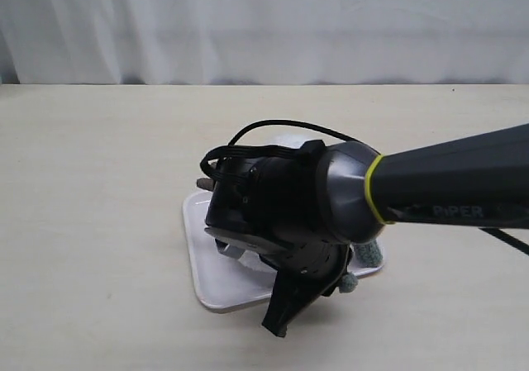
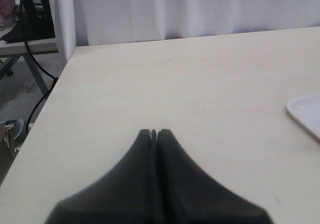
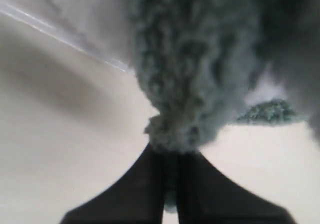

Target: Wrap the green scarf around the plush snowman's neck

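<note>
The green scarf (image 3: 195,74) was pinched in the right pincer (image 3: 171,156) over the tray (image 1: 198,255), mid-wrap it seemed. The left pincer (image 2: 154,132) was pressed together. A pull round the hidden neck was likely needed next.

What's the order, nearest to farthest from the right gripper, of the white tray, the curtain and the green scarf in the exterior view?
1. green scarf, pinched in the right gripper.
2. white tray, on the table just beneath it.
3. curtain, at the back, beyond the table.
</note>
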Action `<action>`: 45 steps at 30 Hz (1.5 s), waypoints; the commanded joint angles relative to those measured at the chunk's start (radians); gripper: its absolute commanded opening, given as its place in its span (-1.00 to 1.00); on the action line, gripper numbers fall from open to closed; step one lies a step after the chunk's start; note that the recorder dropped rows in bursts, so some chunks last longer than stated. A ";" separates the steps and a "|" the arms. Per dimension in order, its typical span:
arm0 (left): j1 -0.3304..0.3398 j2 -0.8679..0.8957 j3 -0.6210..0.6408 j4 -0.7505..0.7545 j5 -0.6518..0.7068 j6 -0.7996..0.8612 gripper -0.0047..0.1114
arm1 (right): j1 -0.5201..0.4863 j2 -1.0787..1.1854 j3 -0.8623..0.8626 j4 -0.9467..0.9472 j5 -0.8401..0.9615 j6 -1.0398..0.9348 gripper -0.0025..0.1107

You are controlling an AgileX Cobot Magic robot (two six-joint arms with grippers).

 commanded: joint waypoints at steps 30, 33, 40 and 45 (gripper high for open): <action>0.001 -0.004 0.003 0.001 -0.010 -0.004 -0.92 | 0.053 -0.262 0.011 0.208 -0.149 -0.067 -0.12; 0.001 -0.004 0.003 0.001 -0.010 -0.004 -0.92 | 0.147 -0.261 0.011 0.227 -0.210 -0.130 -0.12; 0.001 -0.004 0.003 0.001 -0.010 -0.004 -0.92 | 0.260 -0.186 0.011 0.213 -0.286 -0.198 -0.30; 0.001 -0.004 0.003 0.001 -0.010 -0.004 -0.92 | 0.254 -0.096 0.011 0.169 -0.317 -0.198 -0.72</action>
